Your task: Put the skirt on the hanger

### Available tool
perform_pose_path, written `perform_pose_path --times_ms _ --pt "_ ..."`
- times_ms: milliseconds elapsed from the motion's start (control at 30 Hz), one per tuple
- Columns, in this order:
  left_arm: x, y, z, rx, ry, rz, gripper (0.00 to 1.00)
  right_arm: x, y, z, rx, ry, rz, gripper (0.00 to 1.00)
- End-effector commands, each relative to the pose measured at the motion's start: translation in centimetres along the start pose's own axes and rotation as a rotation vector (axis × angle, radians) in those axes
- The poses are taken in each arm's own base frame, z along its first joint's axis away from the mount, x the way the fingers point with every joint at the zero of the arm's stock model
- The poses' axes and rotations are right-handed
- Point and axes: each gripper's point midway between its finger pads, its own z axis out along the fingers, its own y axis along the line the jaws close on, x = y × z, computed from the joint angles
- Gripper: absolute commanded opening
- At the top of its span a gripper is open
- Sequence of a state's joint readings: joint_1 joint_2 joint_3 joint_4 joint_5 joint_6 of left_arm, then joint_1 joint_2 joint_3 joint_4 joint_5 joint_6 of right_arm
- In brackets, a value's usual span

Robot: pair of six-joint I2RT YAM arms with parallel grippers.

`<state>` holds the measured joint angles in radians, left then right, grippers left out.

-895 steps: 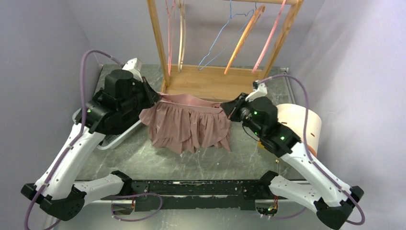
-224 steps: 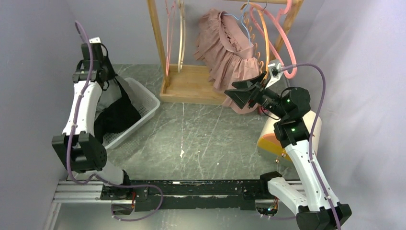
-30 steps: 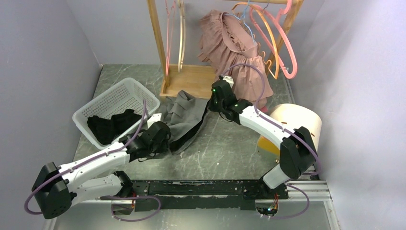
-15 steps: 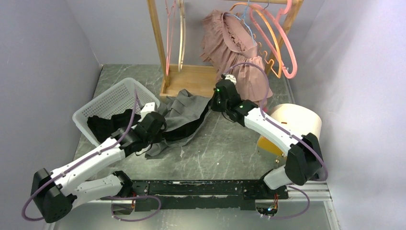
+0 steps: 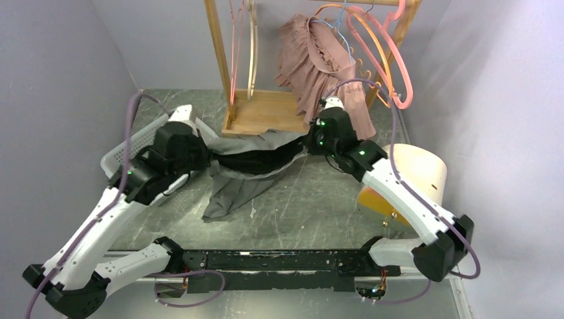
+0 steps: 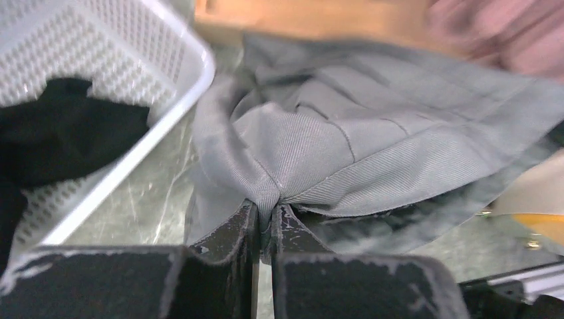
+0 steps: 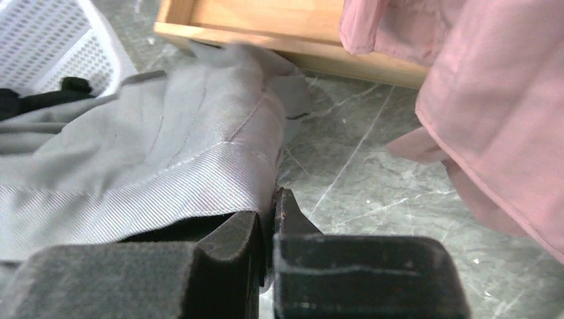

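Left arm (image 5: pixel 100 212) angled forward and inward - left gripper (image 6: pixel 265 212) pinched tight on a fold of the grey skirt (image 6: pixel 319 146). Right arm (image 5: pixel 399 193) stretched forward-left, right gripper (image 7: pixel 268 206) clamped on the same cloth. Grippers face each other, well apart.

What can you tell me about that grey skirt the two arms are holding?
The grey pleated skirt looks like woven twill, with a dark lining showing inside. It is stretched between the left gripper and the right gripper, each shut on its banded edge. The middle sags, and one rumpled side trails down onto the marbled green table.
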<state>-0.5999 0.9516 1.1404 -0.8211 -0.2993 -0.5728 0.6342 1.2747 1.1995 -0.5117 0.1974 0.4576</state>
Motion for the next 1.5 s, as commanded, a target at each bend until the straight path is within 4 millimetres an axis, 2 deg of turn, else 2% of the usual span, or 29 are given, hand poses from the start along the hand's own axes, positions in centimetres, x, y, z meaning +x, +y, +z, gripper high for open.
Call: perform_pose_path --times_ms 0,100,167,233,300,367,433,500,600,667,767,933,1067,1133,1367,1467 --pt "-6.2 -2.3 -5.7 0.129 -0.127 0.050 0.07 -4.5 -0.2 -6.3 -0.034 -0.119 -0.066 0.00" --pt "-10.1 -4.4 -9.4 0.228 -0.219 0.043 0.07 -6.9 -0.2 -10.2 -0.042 -0.184 -0.053 0.00" --pt "-11.6 -5.7 -11.1 0.288 -0.240 0.035 0.07 -8.0 -0.3 -12.2 -0.037 -0.204 -0.045 0.00" --pt "-11.7 -6.6 -11.6 0.326 -0.215 0.025 0.07 -8.3 -0.3 -13.4 -0.043 -0.200 -0.040 0.00" --pt "-10.4 -6.8 -10.8 0.330 -0.150 0.010 0.07 -7.5 -0.4 -13.6 -0.041 -0.165 -0.037 0.00" --pt "-7.6 -6.2 -8.5 0.291 -0.053 0.004 0.07 -5.6 -0.9 -12.6 -0.025 -0.101 -0.035 0.00" --pt "-4.3 -5.2 -5.8 0.232 0.042 -0.008 0.07 -2.9 -1.5 -10.9 -0.001 -0.016 -0.043 0.00" --pt "-0.8 -4.5 -3.0 0.211 0.130 -0.019 0.07 0.5 -2.6 -8.6 0.034 0.071 -0.049 0.00" --pt "4.3 -3.8 0.9 0.243 0.263 -0.066 0.07 3.9 -3.5 -5.6 0.071 0.143 -0.045 0.00" --pt "7.0 -3.9 2.9 0.297 0.332 -0.106 0.07 5.6 -3.7 -3.8 0.072 0.174 -0.040 0.00" --pt "9.5 -3.4 4.8 0.326 0.407 -0.143 0.10 7.1 -3.4 -1.6 0.057 0.199 -0.030 0.00" --pt "11.5 -1.9 5.8 0.286 0.451 -0.129 0.43 7.8 -3.1 1.0 0.045 0.208 -0.014 0.00" --pt "11.7 -1.1 5.6 0.250 0.447 -0.110 0.55 7.4 -3.0 2.3 0.054 0.196 0.006 0.03" --pt "11.5 -0.7 5.4 0.232 0.431 -0.104 0.57 6.9 -2.9 2.8 0.056 0.184 0.015 0.05" --pt "11.5 0.6 5.1 0.171 0.429 -0.081 0.54 6.0 -3.4 3.2 0.068 0.164 0.037 0.06" --pt "11.0 0.7 4.9 0.164 0.411 -0.068 0.48 6.0 -3.6 3.2 0.064 0.162 0.043 0.07"
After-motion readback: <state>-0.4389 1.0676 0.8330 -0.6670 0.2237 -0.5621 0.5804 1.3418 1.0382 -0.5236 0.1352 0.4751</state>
